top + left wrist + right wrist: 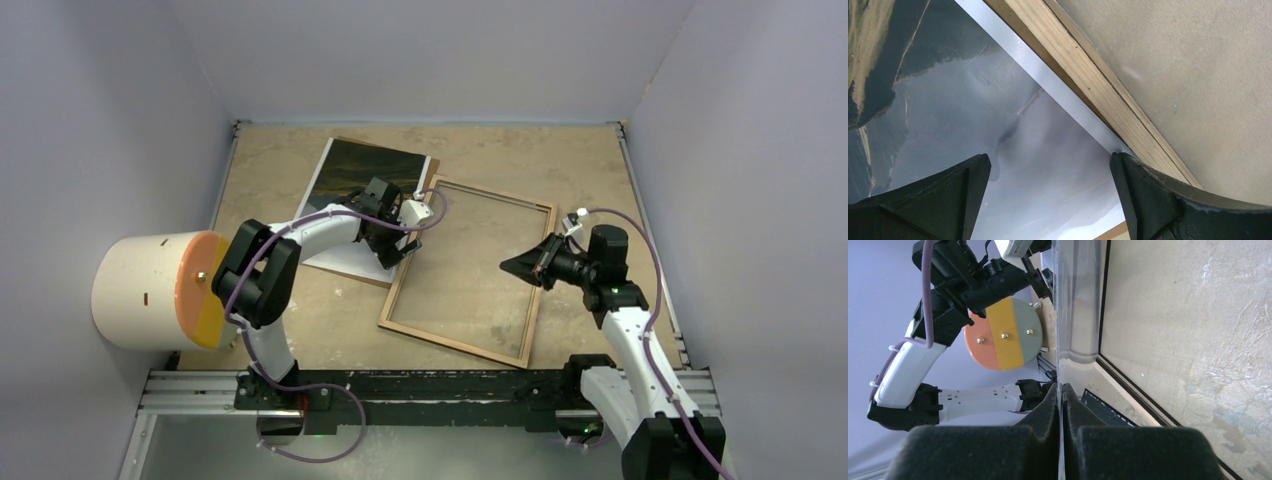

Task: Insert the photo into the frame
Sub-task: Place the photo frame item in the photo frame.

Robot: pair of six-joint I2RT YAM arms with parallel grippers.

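The photo (362,172) lies flat at the back left, dark landscape up, on a brown backing board (352,264). My left gripper (400,240) hovers open over the photo's near right corner. In the left wrist view its fingers (1050,192) straddle the pale grey part of the photo (998,125), and the right finger sits at the white border beside the frame's wood rail (1098,85). The frame (450,342) lies mid-table, light wood side up. My right gripper (512,265) sits inside its right rail, shut (1063,387) on a thin clear pane (1078,300) seen edge-on.
A white cylinder with an orange and yellow end face (150,290) stands at the left wall. Pale enclosure walls close in the back and both sides. A metal rail (430,390) runs along the near edge by the arm bases.
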